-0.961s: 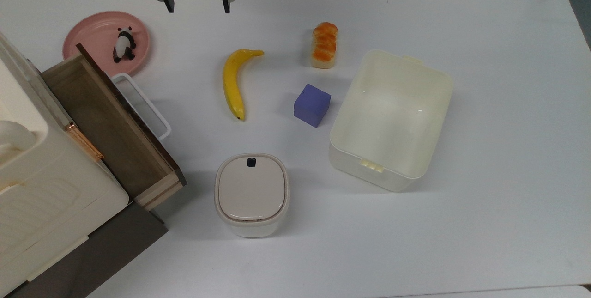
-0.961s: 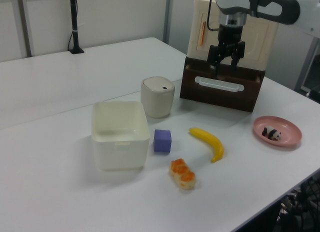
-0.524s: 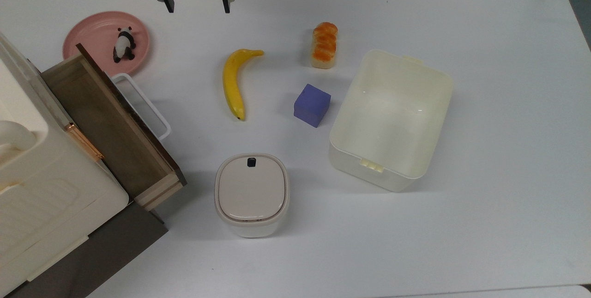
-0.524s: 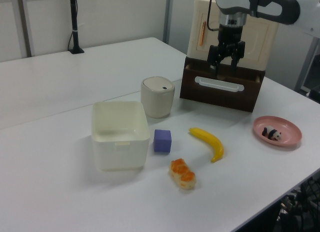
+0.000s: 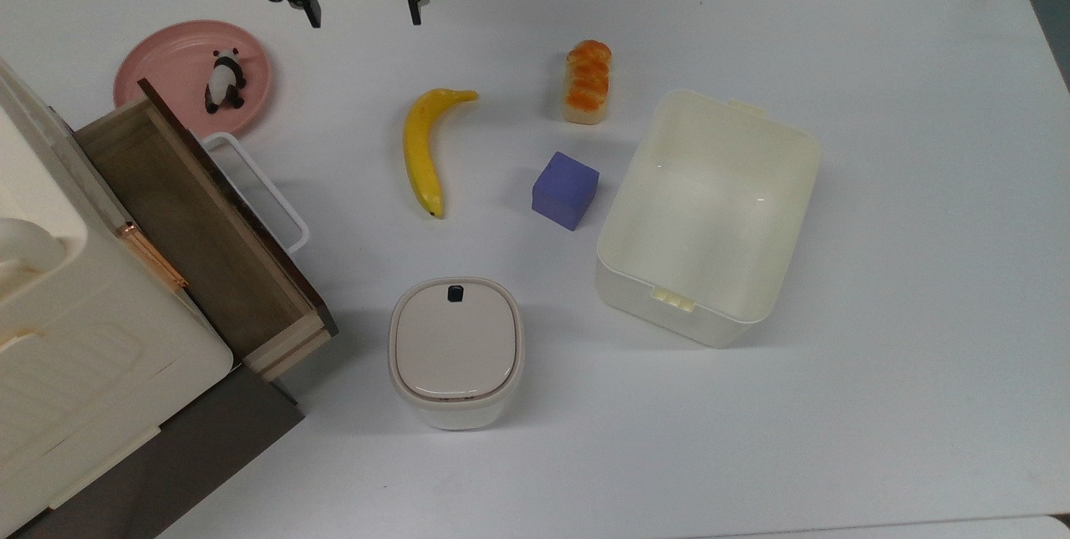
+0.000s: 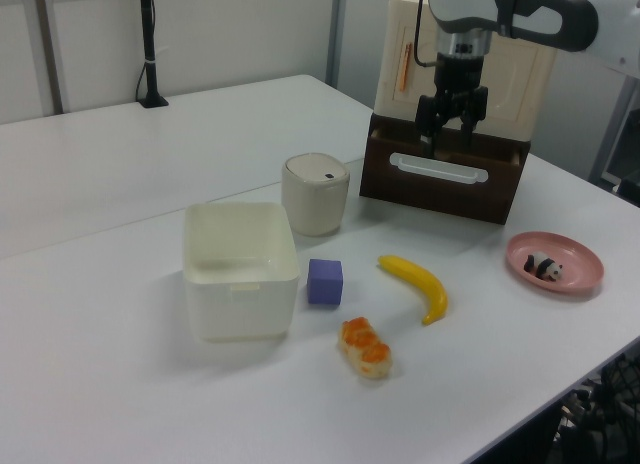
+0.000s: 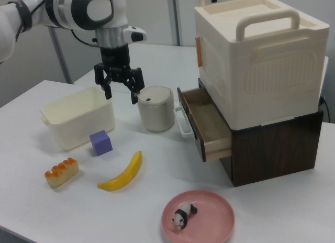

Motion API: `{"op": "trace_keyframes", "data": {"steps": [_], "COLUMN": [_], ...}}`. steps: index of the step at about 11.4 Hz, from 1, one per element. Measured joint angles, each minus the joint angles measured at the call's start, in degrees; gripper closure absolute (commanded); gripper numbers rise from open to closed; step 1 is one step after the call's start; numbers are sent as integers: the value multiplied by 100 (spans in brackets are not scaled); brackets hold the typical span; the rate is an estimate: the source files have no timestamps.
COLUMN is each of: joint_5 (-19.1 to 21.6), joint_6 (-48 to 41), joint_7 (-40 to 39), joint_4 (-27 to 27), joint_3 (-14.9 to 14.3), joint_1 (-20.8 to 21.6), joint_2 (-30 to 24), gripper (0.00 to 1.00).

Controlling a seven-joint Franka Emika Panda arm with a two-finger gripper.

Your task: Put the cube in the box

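Note:
The purple-blue cube (image 5: pixel 566 190) rests on the white table, just off the top view's left side of the cream-white box (image 5: pixel 681 317), a small gap between them. The cube (image 6: pixel 325 281) also shows in the left view beside the box (image 6: pixel 240 309), and the cube (image 7: pixel 101 143) stands in front of the box (image 7: pixel 78 122) in the right view. The box holds nothing. My gripper (image 5: pixel 364 18) hangs high over the table's far edge, well away from the cube, open with nothing between its fingers. In the side views the gripper (image 6: pixel 447 134) (image 7: pixel 121 95) points straight down.
A banana (image 5: pixel 422 150) and a bread roll (image 5: pixel 588 81) lie near the cube. A lidded bin with a black button (image 5: pixel 456 351) stands in front. A pink plate (image 5: pixel 167 63) carries a panda figure (image 5: pixel 224 81). An open wooden drawer (image 5: pixel 192 213) juts out beneath a cream container.
My gripper has come down very slightly. The cube, box and other objects have not moved.

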Motion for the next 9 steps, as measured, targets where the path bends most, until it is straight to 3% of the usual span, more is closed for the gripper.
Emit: {"op": "trace_keyframes", "data": {"steps": [5,9], "joint_5": [0,0], "joint_6": [0,-13], "joint_7": [-13,-481], "joint_4": [-123,-244], "joint_3": [30,29], "joint_1": [6,-2], "joint_2": [-7,-120], "gripper": [0,0]}}
